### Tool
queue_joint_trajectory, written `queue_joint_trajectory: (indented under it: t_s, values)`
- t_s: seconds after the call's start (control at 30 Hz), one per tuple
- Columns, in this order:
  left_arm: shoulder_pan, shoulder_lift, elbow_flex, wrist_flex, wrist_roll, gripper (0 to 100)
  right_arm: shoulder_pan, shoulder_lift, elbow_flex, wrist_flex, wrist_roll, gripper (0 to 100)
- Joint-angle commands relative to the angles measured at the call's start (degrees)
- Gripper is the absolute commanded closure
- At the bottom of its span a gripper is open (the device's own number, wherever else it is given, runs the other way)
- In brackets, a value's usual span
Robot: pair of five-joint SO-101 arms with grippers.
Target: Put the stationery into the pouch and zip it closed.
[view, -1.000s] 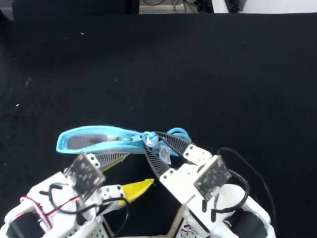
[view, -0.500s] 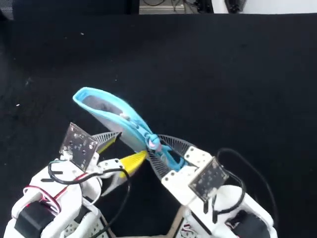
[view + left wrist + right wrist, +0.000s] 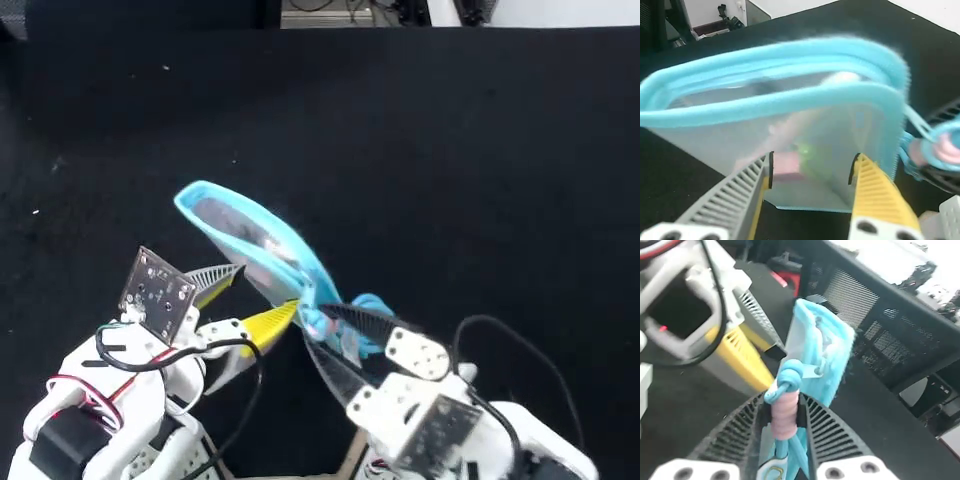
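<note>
A translucent pouch (image 3: 240,228) with a light-blue zip rim slants across the near middle of the black table. In the left wrist view the pouch (image 3: 790,115) shows a pink eraser (image 3: 787,165) and something green inside. My left gripper (image 3: 245,298) (image 3: 812,172) is open beside the pouch, grey finger and yellow finger (image 3: 875,195) on the same side of it. My right gripper (image 3: 318,322) (image 3: 783,415) is shut on the zipper pull (image 3: 782,422), a pink bead on blue cord, at the pouch's (image 3: 822,345) near end.
The black table cloth (image 3: 450,150) stretches wide and bare to the back and right. Both arm bases crowd the near edge. A black mesh rack (image 3: 880,325) stands beyond the table in the right wrist view.
The pouch swung from lying crosswise to slanting away to the left. My right gripper drew back toward the near edge with the zipper pull. The left arm moved forward, then held.
</note>
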Motion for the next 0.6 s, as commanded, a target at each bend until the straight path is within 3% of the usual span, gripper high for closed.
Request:
queue_joint_trajectory:
  t_s: [0.0, 0.1, 0.23, 0.37, 0.57]
  values:
    - [-0.57, 0.53, -2.86, -0.79, -0.53, 73, -1.23, -3.82, -5.23, 3.78, 0.7, 98.6]
    - [0.4, 0.79, -2.77, -0.97, -4.22, 73, -1.23, -4.0, -7.69, 4.75, 0.53, 98.6]
    - [6.55, 0.88, -3.21, 0.88, -8.44, 74, -1.14, -3.56, -11.38, 4.13, 0.35, 98.6]
    - [12.53, 1.14, -4.62, 2.02, -8.44, 74, -1.14, -3.56, -12.7, 1.32, 0.09, 98.7]
    - [14.81, 1.05, -4.62, 2.55, -8.44, 74, -1.14, -3.56, -8.66, -3.16, -2.9, 98.7]
